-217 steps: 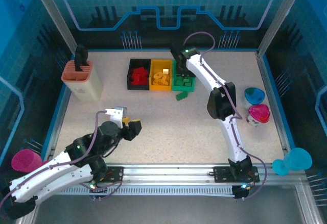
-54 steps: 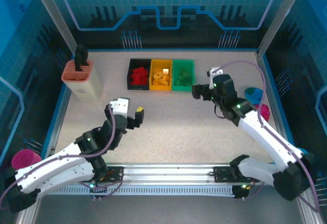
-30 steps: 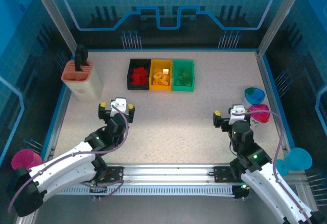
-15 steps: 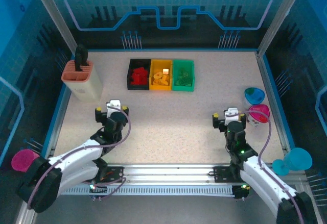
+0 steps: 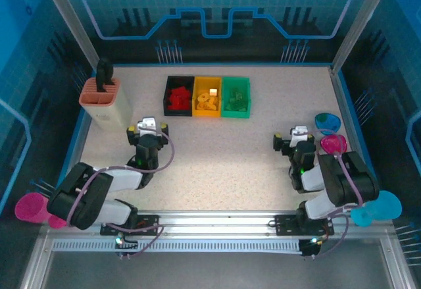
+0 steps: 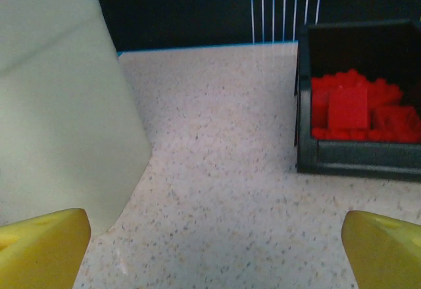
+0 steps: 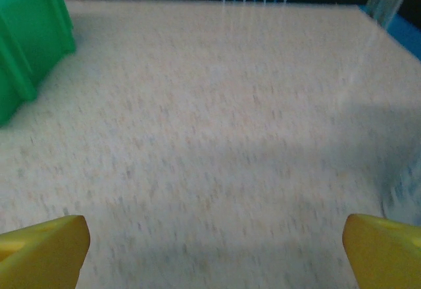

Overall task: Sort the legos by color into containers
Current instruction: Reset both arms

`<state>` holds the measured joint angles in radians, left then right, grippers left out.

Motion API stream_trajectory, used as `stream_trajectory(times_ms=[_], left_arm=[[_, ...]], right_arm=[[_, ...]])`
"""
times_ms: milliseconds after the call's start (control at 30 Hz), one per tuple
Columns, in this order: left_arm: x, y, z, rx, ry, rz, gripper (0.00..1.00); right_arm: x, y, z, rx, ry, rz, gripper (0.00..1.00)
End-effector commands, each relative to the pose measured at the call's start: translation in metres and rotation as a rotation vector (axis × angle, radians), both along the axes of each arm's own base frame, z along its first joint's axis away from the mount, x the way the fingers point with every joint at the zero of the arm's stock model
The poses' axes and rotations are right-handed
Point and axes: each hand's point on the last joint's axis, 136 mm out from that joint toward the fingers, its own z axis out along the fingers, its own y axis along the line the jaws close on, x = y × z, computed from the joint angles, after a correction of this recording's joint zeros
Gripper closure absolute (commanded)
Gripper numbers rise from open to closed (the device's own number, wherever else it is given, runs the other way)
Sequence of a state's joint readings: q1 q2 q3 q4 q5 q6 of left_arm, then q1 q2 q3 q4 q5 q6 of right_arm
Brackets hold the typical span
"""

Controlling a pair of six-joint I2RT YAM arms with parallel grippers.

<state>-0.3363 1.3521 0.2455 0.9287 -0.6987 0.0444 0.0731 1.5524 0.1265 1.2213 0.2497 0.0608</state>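
Along the far side of the table [image 5: 217, 151] we see three bins touching in a row: the black bin [image 5: 167, 99], leftmost, holds the red legos [image 5: 177, 95], the yellow bin [image 5: 208, 80] the yellow-orange legos [image 5: 208, 101], the green bin [image 5: 236, 80] the green legos [image 5: 235, 102]. Nearer, the left gripper [image 5: 148, 131] and the right gripper [image 5: 294, 139] both stand spread wide and empty (yellow fingertips [image 6: 43, 246] far apart in each wrist view), well apart from the bins. A salmon slotted holder [image 5: 105, 98] stands far left.
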Motion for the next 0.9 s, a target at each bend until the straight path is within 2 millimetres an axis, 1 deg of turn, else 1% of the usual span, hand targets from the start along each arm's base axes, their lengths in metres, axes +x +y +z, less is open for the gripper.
stream_trajectory(times_ms=[0,100,133,200,233,267,333,367,400,433,500,533,600,867], left_arm=[[-0.007,0.004,0.02,-0.044,-0.119,-0.039,0.01],[-0.011,0.023,0.024,-0.049,-0.193,-0.002,0.01],[-0.01,0.026,0.022,-0.053,-0.199,-0.001,0.01],[-0.002,0.034,0.009,-0.08,-0.186,0.008,0.01],[0.007,0.033,0.009,-0.072,-0.179,-0.004,0.01],[0.014,0.026,0.007,-0.061,-0.153,-0.046,0.01],[0.023,0.012,-0.005,-0.066,-0.075,-0.127,0.01],[0.028,0.011,-0.014,-0.078,-0.047,-0.151,0.01],[0.035,0.016,-0.013,-0.067,-0.062,-0.131,0.01],[0.038,0.017,-0.012,-0.075,-0.049,-0.121,0.01],[0.047,0.019,-0.023,-0.132,0.053,-0.137,0.01],[0.05,0.023,-0.024,-0.158,0.057,-0.144,0.01],[0.049,0.028,-0.027,-0.202,0.069,-0.152,0.01],[0.05,0.025,-0.025,-0.197,0.066,-0.164,0.01]], right_arm=[[0.018,0.009,0.04,-0.018,-0.155,0.039,0.0],[0.024,0.009,0.041,-0.023,-0.149,0.036,0.0],[0.024,0.009,0.04,-0.022,-0.138,0.039,0.0],[0.03,0.011,0.038,-0.022,-0.112,0.045,0.0],[0.033,0.012,0.036,-0.022,-0.089,0.054,0.0],[0.038,0.015,0.033,-0.022,-0.058,0.068,0.0],[0.05,0.019,0.027,-0.023,0.011,0.101,0.0],[0.055,0.021,0.025,-0.021,0.048,0.113,0.0],[0.054,0.023,0.025,-0.018,0.044,0.123,0.0],[0.054,0.023,0.025,-0.017,0.04,0.125,0.0],[0.054,0.023,0.025,-0.018,0.04,0.126,0.0],[0.054,0.023,0.025,-0.017,0.043,0.126,0.0],[0.054,0.023,0.025,-0.019,0.042,0.125,0.0],[0.055,0.026,0.026,-0.026,0.042,0.135,0.0]])
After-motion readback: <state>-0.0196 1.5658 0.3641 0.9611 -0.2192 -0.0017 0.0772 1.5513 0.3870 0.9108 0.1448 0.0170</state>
